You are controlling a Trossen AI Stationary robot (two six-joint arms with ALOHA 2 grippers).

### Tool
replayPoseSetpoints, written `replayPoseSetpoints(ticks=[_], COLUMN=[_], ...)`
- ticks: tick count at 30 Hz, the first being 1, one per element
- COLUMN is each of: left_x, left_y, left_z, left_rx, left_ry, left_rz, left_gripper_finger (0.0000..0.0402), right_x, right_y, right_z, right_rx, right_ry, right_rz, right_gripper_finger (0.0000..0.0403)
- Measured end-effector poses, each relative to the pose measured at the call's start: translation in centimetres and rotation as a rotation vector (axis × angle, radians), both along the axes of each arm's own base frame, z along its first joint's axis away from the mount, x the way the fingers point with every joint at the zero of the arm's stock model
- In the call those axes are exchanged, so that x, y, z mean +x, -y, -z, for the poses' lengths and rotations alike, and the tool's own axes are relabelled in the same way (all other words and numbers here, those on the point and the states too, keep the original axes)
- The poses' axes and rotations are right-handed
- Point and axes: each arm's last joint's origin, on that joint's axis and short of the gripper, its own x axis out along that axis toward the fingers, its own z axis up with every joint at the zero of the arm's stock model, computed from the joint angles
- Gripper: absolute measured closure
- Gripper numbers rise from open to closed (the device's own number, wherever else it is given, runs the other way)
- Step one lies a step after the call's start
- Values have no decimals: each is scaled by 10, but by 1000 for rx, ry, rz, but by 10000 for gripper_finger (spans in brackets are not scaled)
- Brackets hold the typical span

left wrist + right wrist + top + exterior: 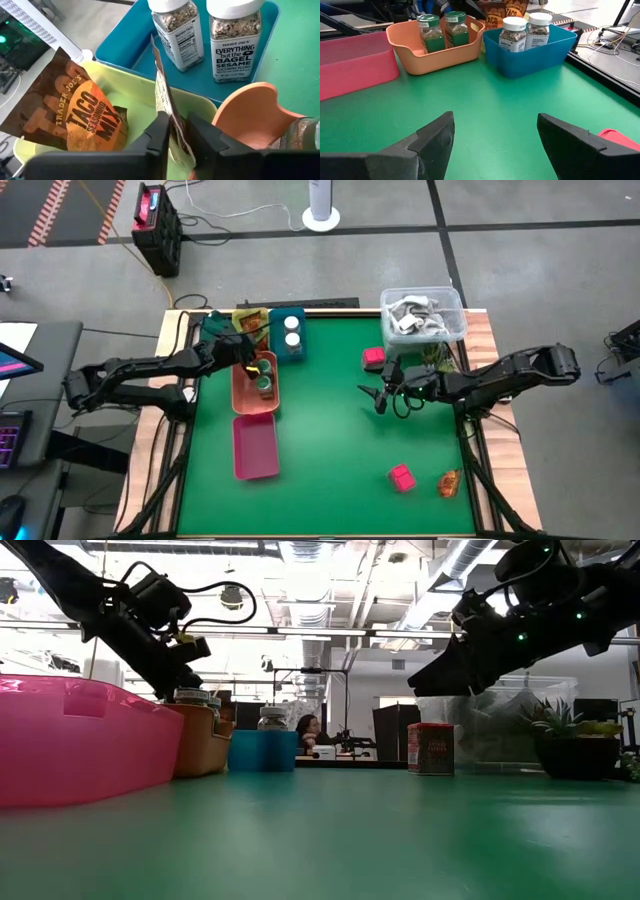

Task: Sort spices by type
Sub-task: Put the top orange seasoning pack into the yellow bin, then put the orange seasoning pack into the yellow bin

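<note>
The yellow-green tray (pixel 132 95) sits right under the left gripper (pixel 247 363), with the blue tray (pixel 278 330) just beside it and the orange tray (pixel 242 395) touching distance away. The pink tray (pixel 255 448) lies farther off on the green table (pixel 330 440). Near the right gripper (pixel 382 398) stands the clear tub (pixel 455 315) of grey-white clutter, a potted plant (pixel 565 740) close by. Well beyond both, a person (pixel 305 726) sits at a desk.

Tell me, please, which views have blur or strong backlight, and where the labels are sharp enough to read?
Low view: bright ceiling lights leave both arms as dark shapes, and the near pink plastic tray is soft. Left wrist view: labels on the two white-lidded round jars and the orange-brown crinkly sachet read clearly; the left gripper in the foreground is blurred. Right wrist view: the right gripper is blurred too.
</note>
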Motion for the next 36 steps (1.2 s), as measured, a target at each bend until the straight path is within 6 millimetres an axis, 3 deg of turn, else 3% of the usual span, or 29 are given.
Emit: replayPoseSetpoints(ticks=[10,22,27,36], left_x=[3,5,13,31], left_y=[-2,-1,9,39], left_z=[-9,-43,-63,-80], left_rx=[18,103,162,123], left_ry=[6,69,111,208], left_rz=[4,32,110,236], left_gripper_finger=[273,265,265,265], right_x=[0,0,0,-3], right_y=[-1,-1,-1,-1], right_z=[0,-1,-1,-2], right_rx=[0,0,0,0], right_ry=[5,7,12,-12], right_rz=[-5,-4,-4,-4], right_gripper_finger=[93,93,93,93])
